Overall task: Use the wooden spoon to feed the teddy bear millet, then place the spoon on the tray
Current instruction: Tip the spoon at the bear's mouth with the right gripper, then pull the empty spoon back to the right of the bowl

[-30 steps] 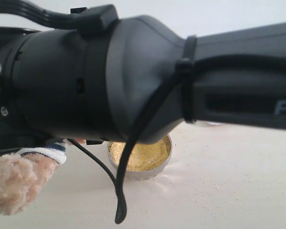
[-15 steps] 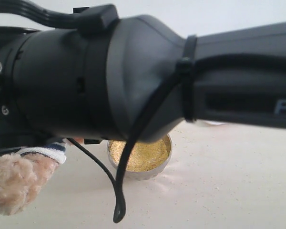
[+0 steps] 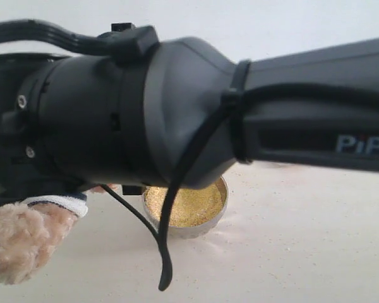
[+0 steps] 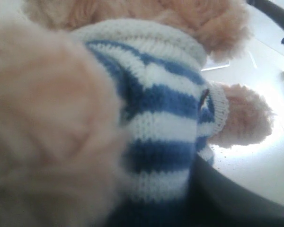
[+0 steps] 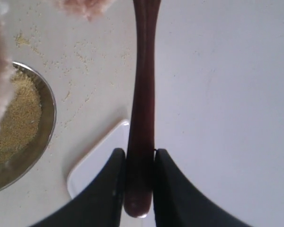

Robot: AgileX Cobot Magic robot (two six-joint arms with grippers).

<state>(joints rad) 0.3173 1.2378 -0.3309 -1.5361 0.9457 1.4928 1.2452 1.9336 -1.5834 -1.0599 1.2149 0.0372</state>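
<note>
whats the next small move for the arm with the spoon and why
Probably ease the wooden spoon forward a little toward the teddy bear: the right gripper grips its handle, and its far end runs out of view beside the fur, so feeding looks underway. The tray below comes afterwards.

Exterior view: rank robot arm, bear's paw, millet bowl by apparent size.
1. Robot arm: by far the largest, but it sits right at the lens.
2. Bear's paw and bowl: look about alike. The paw is cut by the frame and the bowl is half hidden, so unranked.
</note>
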